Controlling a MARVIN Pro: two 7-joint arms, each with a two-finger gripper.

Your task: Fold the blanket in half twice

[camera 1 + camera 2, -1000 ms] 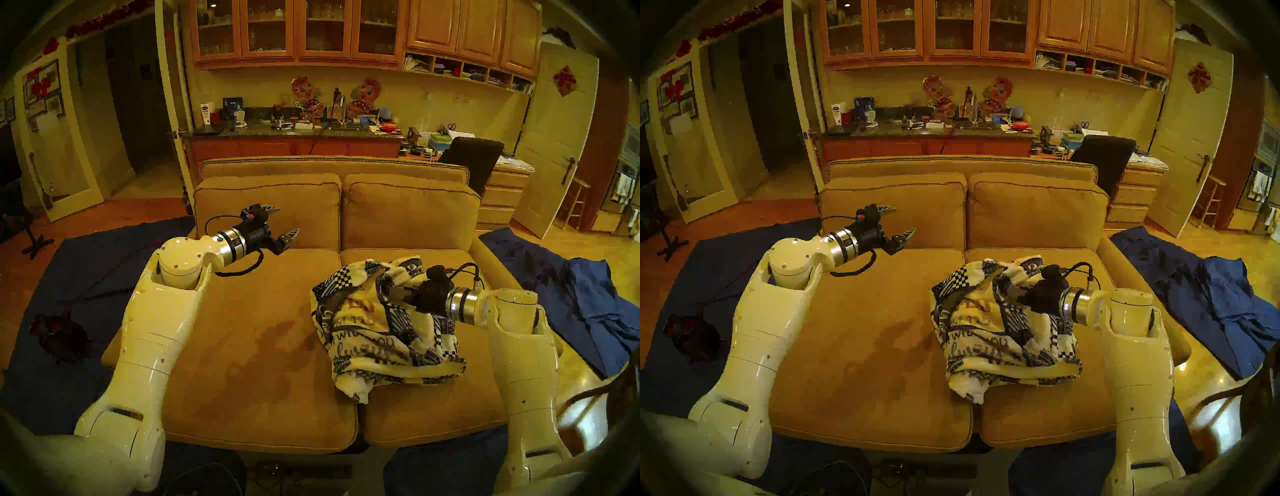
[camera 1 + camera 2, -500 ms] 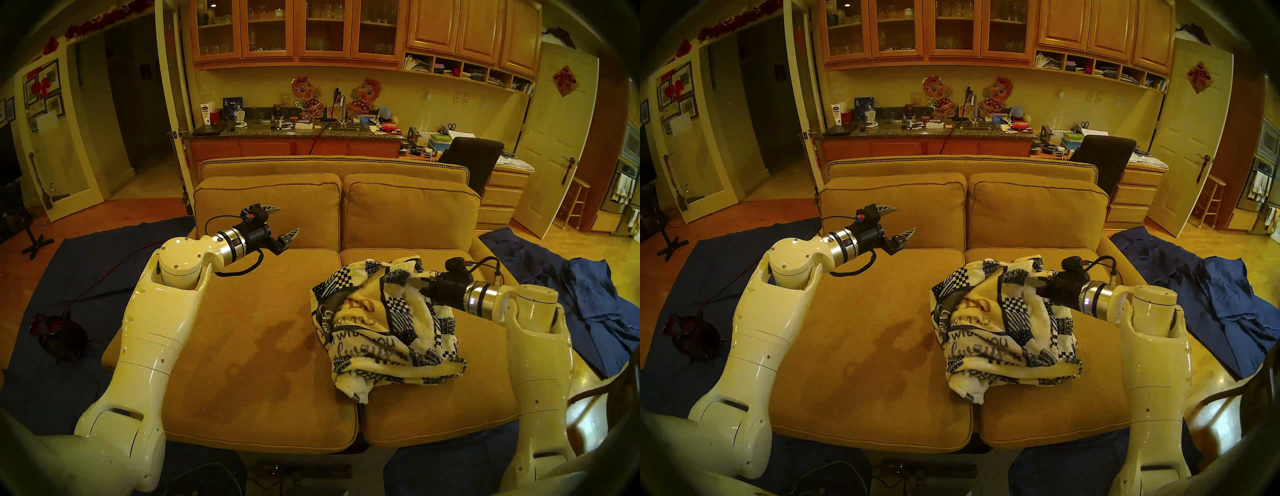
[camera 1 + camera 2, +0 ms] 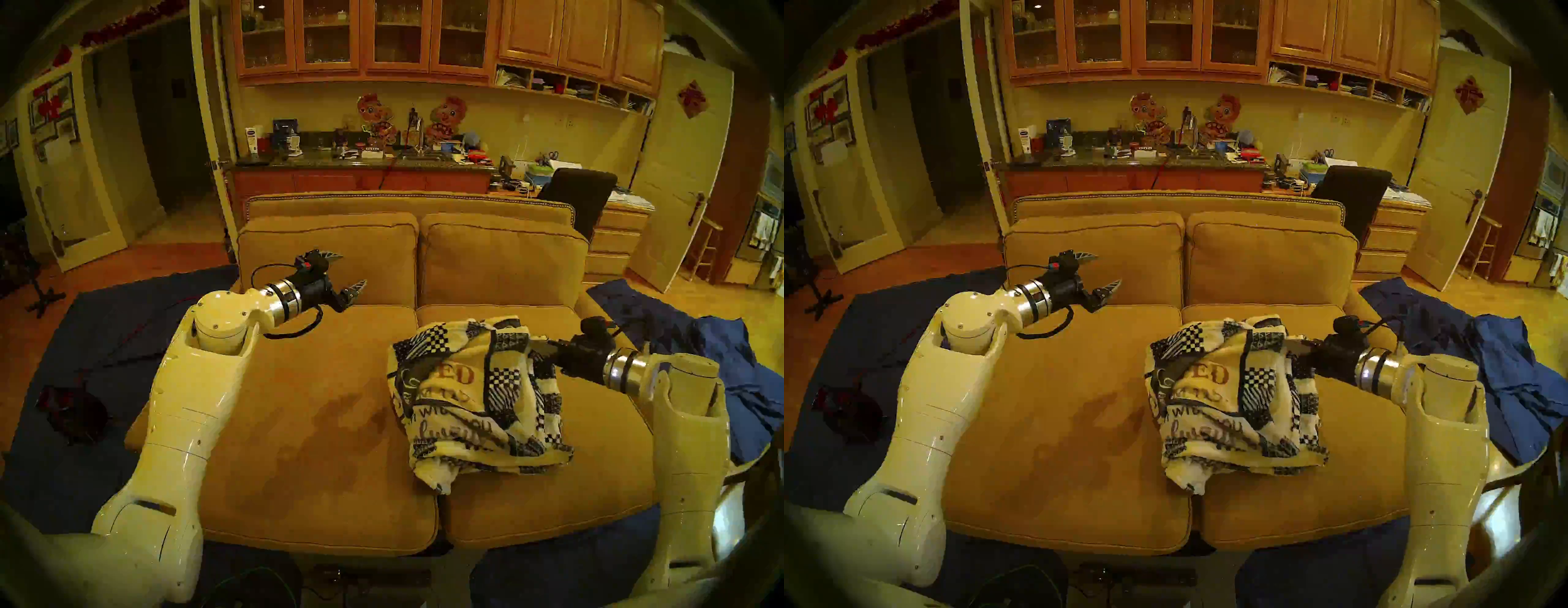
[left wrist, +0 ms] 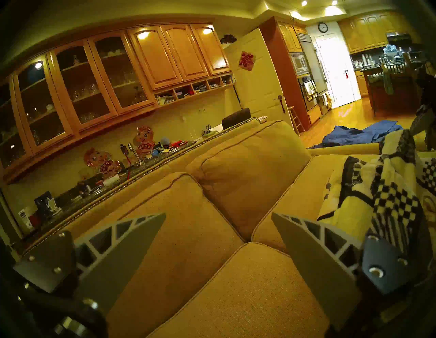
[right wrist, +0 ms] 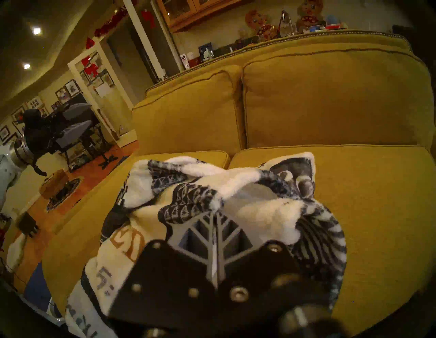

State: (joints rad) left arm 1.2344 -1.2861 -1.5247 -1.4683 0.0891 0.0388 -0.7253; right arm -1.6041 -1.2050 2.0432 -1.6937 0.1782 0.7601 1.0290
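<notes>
The blanket [image 3: 475,395] [image 3: 1233,403], cream and navy with lettering and checkered patches, lies bunched in a heap on the sofa's right seat cushion. My right gripper [image 3: 535,343] [image 3: 1293,344] is shut on a fold at the heap's upper right; in the right wrist view its fingertips [image 5: 215,213] pinch the plush blanket [image 5: 247,188] and lift it taut. My left gripper [image 3: 352,269] [image 3: 1107,269] hovers open and empty over the left cushion, near the backrest. In the left wrist view the left gripper [image 4: 218,216] is wide open, with the blanket [image 4: 389,188] far to its right.
The tan sofa [image 3: 331,424] has two seat cushions and two back cushions [image 3: 326,254]. Dark blue cloths [image 3: 700,365] lie on the floor to the right, and another dark cloth [image 3: 106,339] to the left. A black chair [image 3: 581,191] and a cluttered counter stand behind.
My right gripper closed on the blanket's upper fold and pulled it slightly to the right. The left arm has not moved.
</notes>
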